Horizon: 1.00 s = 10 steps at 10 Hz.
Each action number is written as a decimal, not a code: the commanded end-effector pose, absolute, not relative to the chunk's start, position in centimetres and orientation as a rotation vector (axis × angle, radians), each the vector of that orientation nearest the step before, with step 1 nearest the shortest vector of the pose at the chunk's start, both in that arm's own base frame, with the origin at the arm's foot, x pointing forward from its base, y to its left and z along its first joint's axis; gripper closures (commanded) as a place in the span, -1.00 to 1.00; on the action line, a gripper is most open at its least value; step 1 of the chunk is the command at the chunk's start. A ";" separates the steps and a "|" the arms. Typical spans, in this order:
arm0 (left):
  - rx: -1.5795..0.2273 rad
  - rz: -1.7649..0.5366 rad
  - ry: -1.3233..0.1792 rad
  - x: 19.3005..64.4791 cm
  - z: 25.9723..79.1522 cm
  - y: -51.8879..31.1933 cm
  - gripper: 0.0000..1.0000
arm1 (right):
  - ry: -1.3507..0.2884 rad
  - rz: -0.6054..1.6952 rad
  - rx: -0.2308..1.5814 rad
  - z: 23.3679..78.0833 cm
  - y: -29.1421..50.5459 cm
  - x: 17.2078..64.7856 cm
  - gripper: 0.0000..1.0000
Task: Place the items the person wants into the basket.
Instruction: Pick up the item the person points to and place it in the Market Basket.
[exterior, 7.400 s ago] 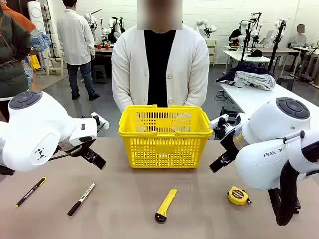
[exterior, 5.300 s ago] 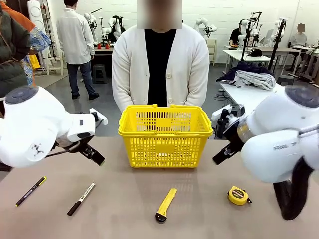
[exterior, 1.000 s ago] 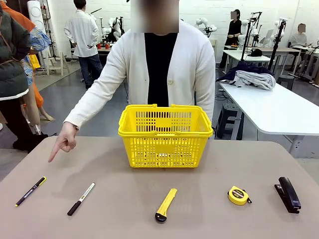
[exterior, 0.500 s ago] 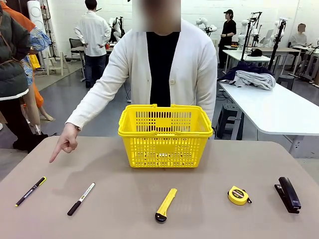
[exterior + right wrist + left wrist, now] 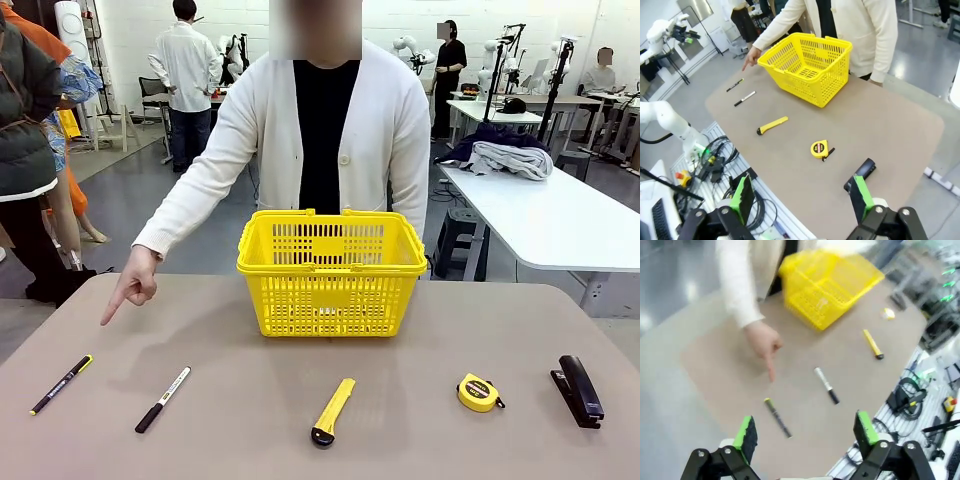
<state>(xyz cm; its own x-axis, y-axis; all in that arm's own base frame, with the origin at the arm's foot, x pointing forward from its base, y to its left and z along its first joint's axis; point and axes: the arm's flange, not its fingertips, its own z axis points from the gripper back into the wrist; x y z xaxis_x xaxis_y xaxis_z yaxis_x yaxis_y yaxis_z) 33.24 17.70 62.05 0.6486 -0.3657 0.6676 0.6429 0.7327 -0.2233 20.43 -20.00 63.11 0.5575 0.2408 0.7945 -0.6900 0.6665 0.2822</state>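
The left gripper (image 5: 805,434) hangs high above the left end of the table (image 5: 250,345), its two green-padded fingers spread wide with nothing between them. The right gripper (image 5: 801,196) is likewise spread and empty, well above the near right edge.

The person's hand (image 5: 135,285) points one finger down at the table's left side. In the left wrist view the fingertip aims toward the yellow-tipped end of the pen (image 5: 62,384). The pen lies flat near the left edge, with the marker (image 5: 163,399) beside it on its right, so it looks like the item wanted now. The basket (image 5: 330,300) stands at the far middle, well apart from the pen.

The pen should be light, stiff and smooth, and so slim that it barely rises off the tabletop. It may roll or skid if nudged from one side. The best hold is probably across the middle of the barrel, one finger on each side, with the tips lowered almost to the surface before closing.
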 end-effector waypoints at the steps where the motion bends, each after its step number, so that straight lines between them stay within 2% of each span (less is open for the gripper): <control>1: -0.125 -0.514 -0.313 36.0 59.4 11.7 -1.00 | -0.813 0.610 0.641 63.1 -19.9 20.5 -1.00; 3: 0.076 -0.540 -0.172 37.4 55.5 7.0 -1.00 | -0.813 0.610 0.641 63.1 -19.9 20.5 -1.00; 5: 0.209 -0.492 -0.173 39.3 49.4 4.5 -1.00 | -0.813 0.610 0.641 63.1 -19.9 20.5 -1.00; 8: 0.165 -0.491 -0.101 40.9 43.3 3.5 -1.00 | -0.813 0.610 0.641 63.1 -19.9 20.5 -1.00; 10: 0.074 -0.489 -0.137 41.4 41.2 3.5 -1.00 | -0.813 0.610 0.641 63.1 -19.9 20.5 -1.00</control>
<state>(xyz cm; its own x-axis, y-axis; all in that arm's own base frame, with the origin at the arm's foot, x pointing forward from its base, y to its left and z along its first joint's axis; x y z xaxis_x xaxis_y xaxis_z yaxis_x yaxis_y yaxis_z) 40.87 3.28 41.17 0.8814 -0.4697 0.0503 0.4587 0.8765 0.1464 20.46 -19.92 63.15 0.5580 0.2439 0.7932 -0.6901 0.6672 0.2804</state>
